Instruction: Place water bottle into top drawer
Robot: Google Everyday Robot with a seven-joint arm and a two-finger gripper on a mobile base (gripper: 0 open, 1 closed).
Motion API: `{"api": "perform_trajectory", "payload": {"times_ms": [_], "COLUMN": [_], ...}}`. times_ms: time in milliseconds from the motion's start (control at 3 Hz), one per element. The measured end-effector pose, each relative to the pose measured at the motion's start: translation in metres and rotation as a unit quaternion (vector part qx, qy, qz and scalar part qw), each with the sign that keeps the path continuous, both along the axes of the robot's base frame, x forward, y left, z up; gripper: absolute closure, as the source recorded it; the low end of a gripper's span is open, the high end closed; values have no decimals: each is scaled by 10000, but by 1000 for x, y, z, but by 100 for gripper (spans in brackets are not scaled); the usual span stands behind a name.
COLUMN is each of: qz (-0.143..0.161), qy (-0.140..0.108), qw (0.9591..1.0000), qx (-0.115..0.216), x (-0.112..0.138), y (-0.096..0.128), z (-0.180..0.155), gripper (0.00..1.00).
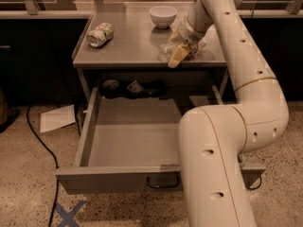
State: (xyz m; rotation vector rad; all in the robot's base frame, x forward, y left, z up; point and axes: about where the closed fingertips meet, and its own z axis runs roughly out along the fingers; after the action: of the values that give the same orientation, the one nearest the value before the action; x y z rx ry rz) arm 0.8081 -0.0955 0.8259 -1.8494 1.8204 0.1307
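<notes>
The water bottle [164, 51], clear crinkled plastic, lies on its side on the grey table top [128, 46] near the front right edge. My gripper [177, 54] is down on the table right at the bottle, over its middle, and hides some of it. The top drawer [128, 141] is pulled wide open below the table. Its floor is bare in the middle, and its front panel carries a loop handle [163, 182]. My arm [222, 141] runs down the right side and covers part of the drawer's right side and front.
A dented green-and-white soda can [100, 34] lies at the table's left. A white bowl [163, 16] stands at the back. Dark objects [135, 87] sit at the drawer's back. On the floor are a paper sheet [57, 118], a black cable [41, 143] and a blue tape cross [69, 213].
</notes>
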Motion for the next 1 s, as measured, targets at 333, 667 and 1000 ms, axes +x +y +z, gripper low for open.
{"api": "perform_trajectory", "payload": {"times_ms": [333,667,1000], "qz": [0,158,240], "qy": [-1,-272,-452], "qw": [10000,9991,9977], "qx": [1,276,440], "x": [0,-4,-12], "y": [0,15,26], "z": [0,36,64], "gripper": [65,88,100]}}
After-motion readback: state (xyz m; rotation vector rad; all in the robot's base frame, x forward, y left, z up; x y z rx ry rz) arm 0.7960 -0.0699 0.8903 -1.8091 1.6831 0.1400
